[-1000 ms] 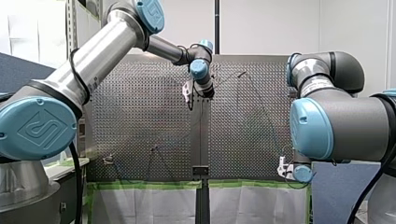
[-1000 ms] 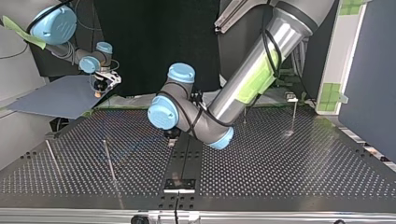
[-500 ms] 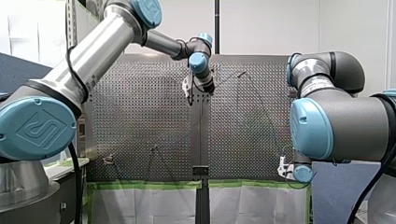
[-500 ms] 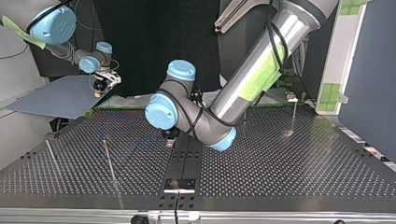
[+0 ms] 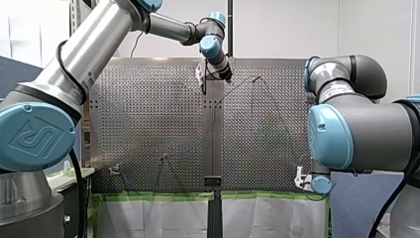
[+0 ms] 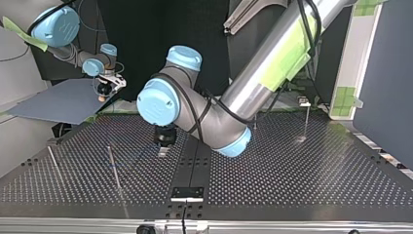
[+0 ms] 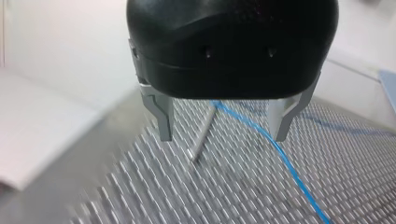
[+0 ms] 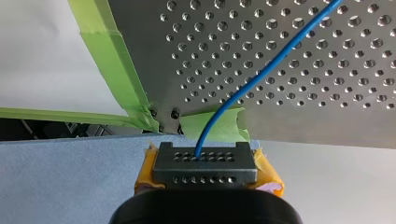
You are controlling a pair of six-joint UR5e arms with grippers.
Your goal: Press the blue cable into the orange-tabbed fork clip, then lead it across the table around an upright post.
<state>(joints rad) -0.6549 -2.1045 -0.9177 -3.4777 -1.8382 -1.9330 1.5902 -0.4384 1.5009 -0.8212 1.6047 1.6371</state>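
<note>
Looking at the blue cable (image 7: 299, 183): laid slanting over the perforated worktop (image 7: 154, 186), close past a thin upright post (image 7: 205, 128), touching it or not impossible to tell. Passing below my left tool (image 7: 223, 135), between its metal fingers (image 7: 163, 116) yet clear of both; spread wide there, holding nothing, hovering above the plate. At the other end, held in my right tool (image 8: 205, 161), yellow pads (image 8: 268, 173) closed on the grey holed block it comes out of, just off a worktop corner edged with green tape (image 8: 112, 56).
</note>
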